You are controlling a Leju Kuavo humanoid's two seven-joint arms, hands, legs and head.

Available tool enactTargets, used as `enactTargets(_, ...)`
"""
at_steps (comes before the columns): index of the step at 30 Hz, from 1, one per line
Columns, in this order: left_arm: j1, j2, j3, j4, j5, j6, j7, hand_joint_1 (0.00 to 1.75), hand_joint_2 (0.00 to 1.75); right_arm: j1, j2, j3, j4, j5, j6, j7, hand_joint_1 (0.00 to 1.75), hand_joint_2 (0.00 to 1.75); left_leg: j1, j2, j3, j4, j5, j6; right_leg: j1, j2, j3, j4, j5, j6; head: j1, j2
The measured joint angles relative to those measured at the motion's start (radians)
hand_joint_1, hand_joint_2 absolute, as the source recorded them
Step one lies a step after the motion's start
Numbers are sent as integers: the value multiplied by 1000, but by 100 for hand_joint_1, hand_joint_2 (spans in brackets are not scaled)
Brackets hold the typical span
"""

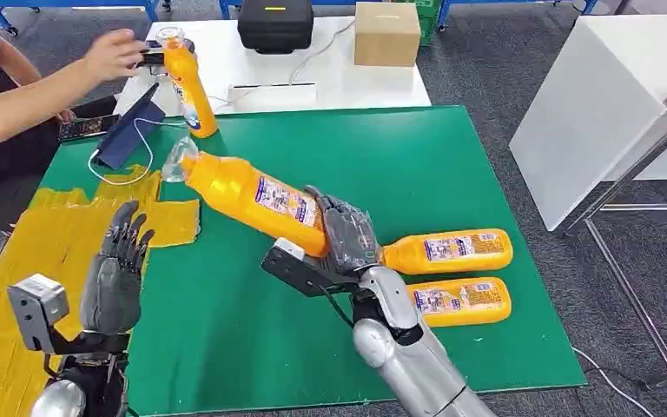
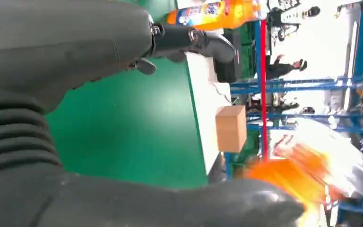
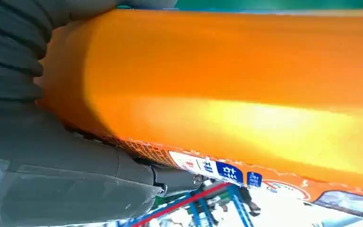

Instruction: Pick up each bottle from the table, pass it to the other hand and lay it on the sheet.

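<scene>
Right hand [image 1: 347, 233] grips a glossy orange plastic bottle [image 1: 243, 193] above the green counter [image 1: 330, 148].
Left hand [image 1: 120, 261] is raised with fingers spread and empty, over the crinkled yellow sheet [image 1: 61, 234]; two more bottles [image 1: 456, 274] lie flat beside the right arm.

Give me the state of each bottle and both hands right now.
Held bottle: tilted in the air, gripped by the right hand.
Left hand: raised, fingers apart, holding nothing.
Two bottles: lying on the green mat, side by side.
Upright bottle: standing at the mat's far edge, a person's hand at its top.
</scene>
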Motion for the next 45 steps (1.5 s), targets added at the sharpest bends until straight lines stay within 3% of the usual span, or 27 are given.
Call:
enactTargets(7,13,-10,2,-4,87,-41,8,0,175,38,-14,15,-144,-54,8,-32,175,175,0,0,0,0,0,0,0,0,0,0,0,0,0,0)
enactTargets(16,15,-14,-2,-6,115,-56,23,0,175,46,-22,31,-184,-71,8,-56,175,175,0,0,0,0,0,0,0,0,0,0,0,0,0,0)
enactTargets(22,15,-18,-48,-10,186,-72,39,0,175,46,-22,109,-188,-120,33,-73,175,175,0,0,0,0,0,0,0,0,0,0,0,0,1,0)
enactTargets(27,13,-18,-97,-28,239,-86,22,0,175,11,-22,180,-130,-298,180,-67,175,175,0,0,0,0,0,0,0,0,0,0,0,0,1,0)
enactTargets(33,12,-17,-133,-42,265,-109,14,0,175,-52,-18,298,-17,-344,272,-69,175,175,0,0,0,0,1,0,0,0,0,0,0,0,0,0)
enactTargets(39,17,-13,-127,-40,291,-114,7,0,175,-146,-10,399,63,-386,290,-60,175,175,0,0,0,0,1,0,0,0,0,0,0,0,0,0)
enactTargets(45,29,-10,-121,-40,299,-115,6,0,175,-177,-10,428,94,-391,291,-60,175,175,0,1,0,0,1,0,0,0,-1,0,0,0,0,0)
